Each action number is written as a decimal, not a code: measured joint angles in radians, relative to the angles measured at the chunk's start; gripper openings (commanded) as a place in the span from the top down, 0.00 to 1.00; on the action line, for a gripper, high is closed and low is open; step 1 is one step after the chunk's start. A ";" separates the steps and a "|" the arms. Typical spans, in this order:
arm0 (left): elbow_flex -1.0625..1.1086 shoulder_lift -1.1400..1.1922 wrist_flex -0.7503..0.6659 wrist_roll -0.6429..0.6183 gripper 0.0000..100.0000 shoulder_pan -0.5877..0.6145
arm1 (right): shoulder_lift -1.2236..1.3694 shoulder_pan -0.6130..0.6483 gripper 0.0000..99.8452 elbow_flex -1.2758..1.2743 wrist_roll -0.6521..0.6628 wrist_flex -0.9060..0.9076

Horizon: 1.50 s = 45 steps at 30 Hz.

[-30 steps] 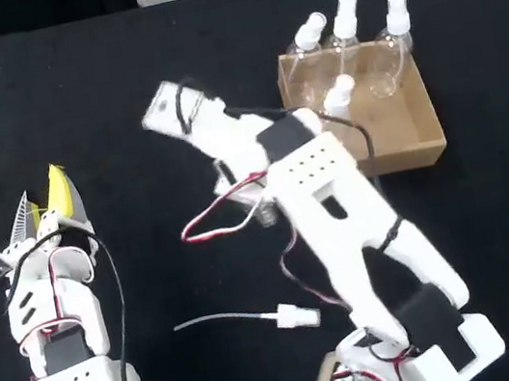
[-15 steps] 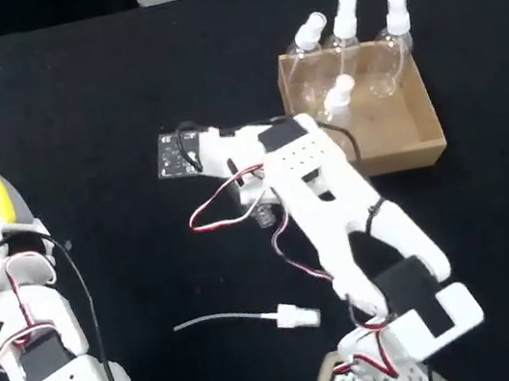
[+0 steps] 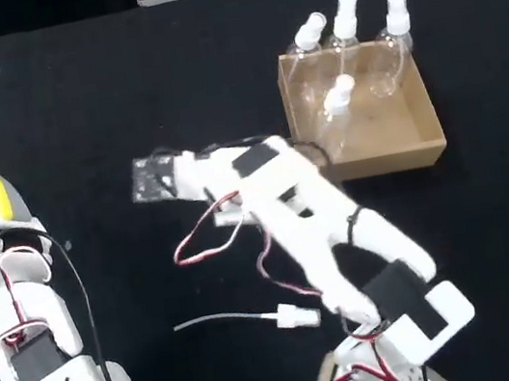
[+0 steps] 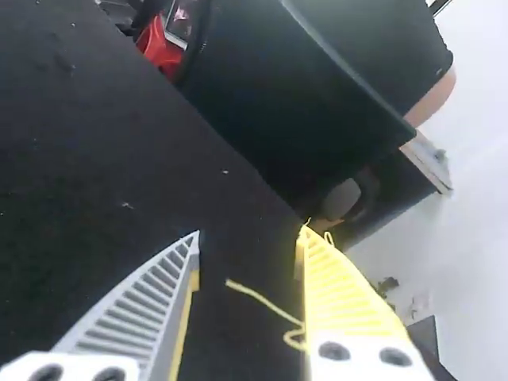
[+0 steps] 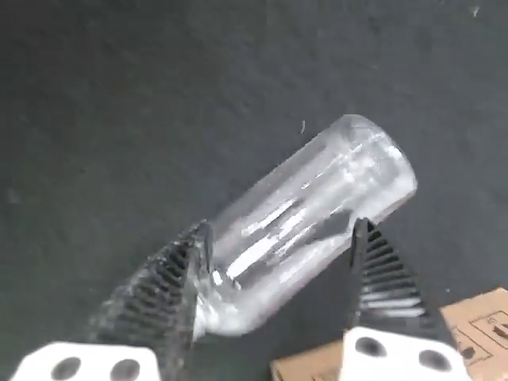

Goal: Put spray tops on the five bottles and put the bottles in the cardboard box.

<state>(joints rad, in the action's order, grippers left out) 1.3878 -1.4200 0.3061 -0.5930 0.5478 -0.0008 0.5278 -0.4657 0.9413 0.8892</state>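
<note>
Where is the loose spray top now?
In the high view, the spray top lies on the black table between the two arm bases, closer to the right arm.

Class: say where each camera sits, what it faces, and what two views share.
High view: fixed overhead, looking down on table, both arms, cardboard box.
Left wrist view: on left arm, facing across the table past its open jaws.
Right wrist view: on right arm, facing down at a bottle in its jaws.
Shared: high and right wrist views both show the box.

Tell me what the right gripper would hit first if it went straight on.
The clear bottle, right ahead of the right gripper; past it, probably the black table.
</note>
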 measured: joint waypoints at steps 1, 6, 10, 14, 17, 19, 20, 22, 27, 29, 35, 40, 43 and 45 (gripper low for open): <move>0.000 0.000 0.000 0.000 0.81 0.000 | 0.000 0.015 0.75 0.005 -0.048 -0.015; 0.000 0.000 0.000 0.000 0.81 0.000 | 0.000 0.044 0.75 0.083 -0.249 -0.031; 0.000 0.000 0.000 0.000 0.81 0.000 | 0.000 0.032 0.76 0.158 -0.252 0.003; 0.000 0.000 0.000 0.000 0.81 0.000 | 0.000 -0.068 0.76 0.186 -0.149 0.071; 0.000 0.000 0.000 0.000 0.81 0.000 | 0.000 -0.147 0.75 0.186 -0.097 0.081; 0.000 0.000 0.000 0.000 0.81 0.000 | 0.000 -0.176 0.75 0.187 -0.081 0.081; 0.000 0.000 0.000 0.000 0.81 0.000 | 0.000 -0.184 0.75 0.187 -0.080 0.083; 0.000 0.000 0.000 0.000 0.81 0.000 | 0.006 -0.189 0.76 0.187 -0.077 0.081; 0.000 0.000 0.000 0.000 0.81 0.000 | 0.071 -0.186 0.75 0.181 -0.077 0.002; 0.000 0.000 0.000 0.000 0.81 0.000 | 0.080 -0.189 0.75 0.161 -0.077 -0.034; 0.000 0.000 0.006 0.000 0.81 0.000 | 0.080 -0.229 0.75 0.149 -0.077 -0.071; 0.000 0.000 0.009 0.000 0.81 0.000 | 0.089 -0.258 0.75 0.126 -0.044 -0.074; 0.000 0.000 0.009 0.000 0.81 0.000 | 0.089 -0.253 0.75 0.074 -0.035 -0.074; 0.000 0.000 0.009 0.000 0.81 0.000 | 0.089 -0.245 0.75 0.057 -0.035 -0.074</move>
<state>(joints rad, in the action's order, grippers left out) 1.3878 -1.4200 0.3153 -0.5930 0.5478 0.0882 0.2823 -0.4089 0.9060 0.8155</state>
